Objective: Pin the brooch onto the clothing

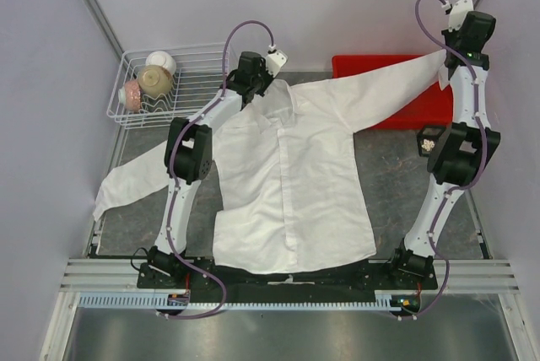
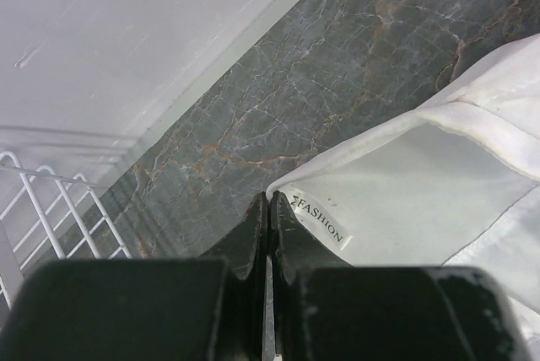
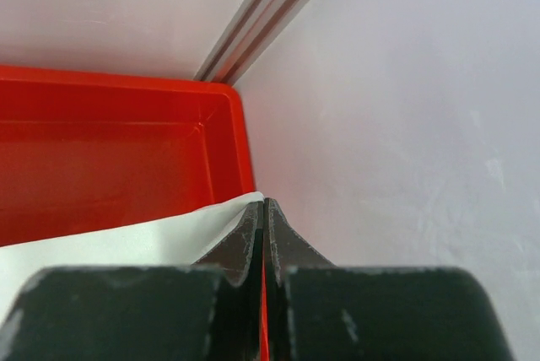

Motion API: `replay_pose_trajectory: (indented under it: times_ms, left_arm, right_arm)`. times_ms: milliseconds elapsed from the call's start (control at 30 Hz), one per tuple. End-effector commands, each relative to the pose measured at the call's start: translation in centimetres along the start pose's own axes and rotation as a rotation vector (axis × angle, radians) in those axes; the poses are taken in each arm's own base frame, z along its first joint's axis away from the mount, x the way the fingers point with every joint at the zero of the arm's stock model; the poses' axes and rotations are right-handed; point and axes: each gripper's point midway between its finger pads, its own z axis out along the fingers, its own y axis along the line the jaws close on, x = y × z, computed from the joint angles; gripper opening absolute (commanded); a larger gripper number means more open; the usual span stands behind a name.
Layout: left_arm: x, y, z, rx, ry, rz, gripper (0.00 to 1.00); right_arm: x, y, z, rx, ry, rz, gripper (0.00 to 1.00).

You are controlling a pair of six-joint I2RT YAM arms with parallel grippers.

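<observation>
Dark grey veined stone tabletop (image 1: 396, 167), seen from above, with a white long-sleeved collared shirt of thin fabric (image 1: 287, 184) spread front-up at centre, its hem toward the lower edge. Right of centre, at the right arm's elbow, sits a tiny pale-gold speckled ornament (image 1: 430, 140), probably the brooch; whether it rests on the table or on the arm cannot be told. Left gripper (image 2: 269, 202): jaws together, pinching the collar edge beside the "FASHION" label (image 2: 319, 220). Right gripper (image 3: 263, 207): jaws together on the sleeve end, held over the red plastic tray (image 1: 422, 112) at upper right. Upper left: white wire rack (image 1: 202, 61) holding ceramic bowls (image 1: 154, 80). Handling, as judged: the shirt is light, limp and prone to slide and wrinkle. The brooch is light, rigid and small, best pinched by its rim, leaving the pin side free.
</observation>
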Motion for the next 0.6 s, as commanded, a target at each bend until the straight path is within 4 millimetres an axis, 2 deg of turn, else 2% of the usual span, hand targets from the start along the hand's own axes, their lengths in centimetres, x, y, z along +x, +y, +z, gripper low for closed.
replay_pose_trajectory:
  times_ms: [0, 133, 167, 233, 267, 333, 367, 467, 567]
  left_arm:
    - [-1.8, 2.2, 0.4, -0.079, -0.060, -0.030, 0.02]
    - [-1.0, 2.3, 0.7, -0.087, -0.040, -0.016, 0.02]
    - [-0.8, 2.5, 0.8, -0.089, -0.039, -0.019, 0.02]
    - [-0.6, 2.7, 0.8, -0.100, -0.038, -0.025, 0.02]
    - [-0.4, 3.2, 0.8, -0.127, -0.028, -0.031, 0.02]
    - [-0.2, 3.9, 0.6, -0.149, -0.021, -0.037, 0.02]
    - [0.0, 4.1, 0.6, -0.157, -0.017, -0.037, 0.02]
    - [0.2, 4.7, 0.3, -0.173, -0.009, -0.034, 0.02]
    - [0.5, 4.6, 0.2, -0.170, -0.006, -0.036, 0.02]
  right_arm:
    - [-2.0, 0.1, 1.4, 0.071, -0.058, -0.038, 0.00]
    - [0.7, 3.1, 3.2, 0.030, 0.005, -0.116, 0.00]
    - [1.2, 4.1, 3.4, 0.020, 0.018, -0.138, 0.09]
    - [2.3, 4.8, 4.3, 0.031, 0.044, -0.157, 0.29]
    - [1.9, 4.4, 4.4, 0.046, 0.037, -0.152, 0.46]
    - [1.7, 4.1, 4.7, 0.068, 0.036, -0.131, 0.59]
    - [0.7, 3.4, 4.4, 0.084, 0.020, -0.127, 0.65]
    - [-1.0, 2.0, 3.4, 0.100, -0.013, -0.135, 0.75]
    - [-2.3, -0.4, 2.1, 0.124, -0.043, -0.113, 0.77]
